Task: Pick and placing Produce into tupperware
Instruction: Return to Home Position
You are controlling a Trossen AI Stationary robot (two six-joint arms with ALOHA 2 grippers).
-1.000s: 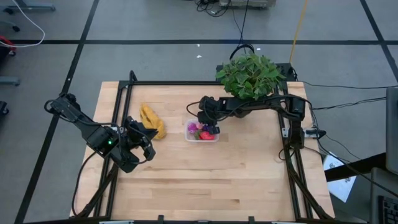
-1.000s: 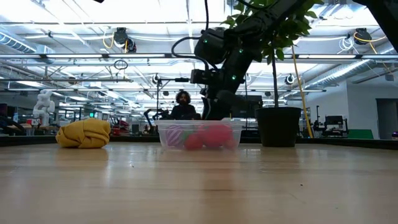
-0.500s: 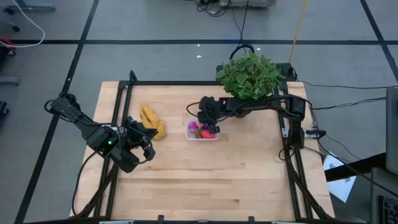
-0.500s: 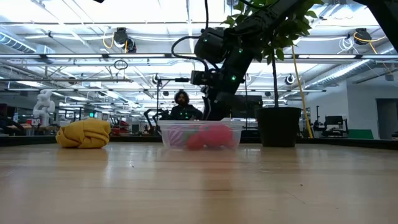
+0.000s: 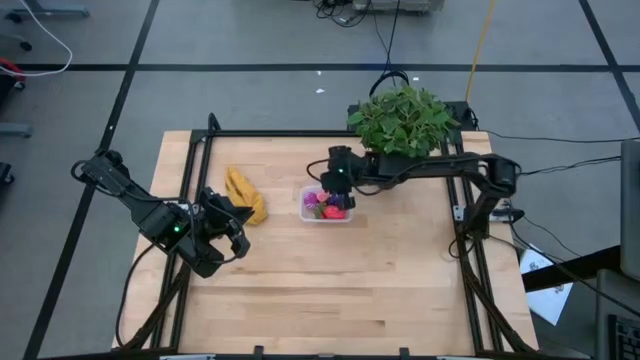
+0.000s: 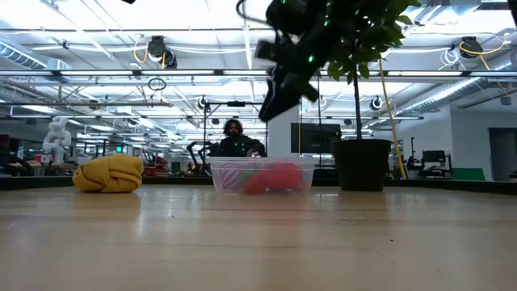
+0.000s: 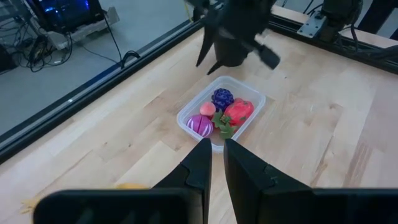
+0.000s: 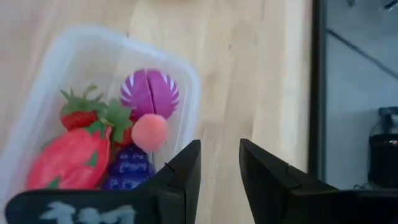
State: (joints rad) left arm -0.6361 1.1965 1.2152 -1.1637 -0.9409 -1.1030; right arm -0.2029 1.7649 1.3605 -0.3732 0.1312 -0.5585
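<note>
The clear tupperware (image 5: 325, 208) stands mid-table, holding the produce: a purple-and-white round piece (image 8: 152, 92), a pink ball (image 8: 151, 132), a strawberry (image 8: 78, 109), a big red fruit (image 8: 68, 158) and a purple bunch (image 8: 127, 168). My right gripper (image 5: 333, 188) hangs above the box's far side, clear of it (image 6: 271, 109); its fingers (image 8: 219, 149) stand open with nothing between them. My left gripper (image 5: 238, 226) waits at the table's left, slightly open and empty (image 7: 217, 144), pointing toward the box (image 7: 186, 115).
A crumpled yellow cloth lies left of the box, close to my left gripper. A leafy potted plant (image 5: 400, 120) stands at the far edge behind my right arm, its pot (image 6: 362, 164) right of the box. A person (image 6: 234, 139) sits in the room beyond.
My right gripper has risen out of the tupperware, up and slightly toward the far edge, tipping as it went; it now hangs well above the rim. The produce stays in the box.
</note>
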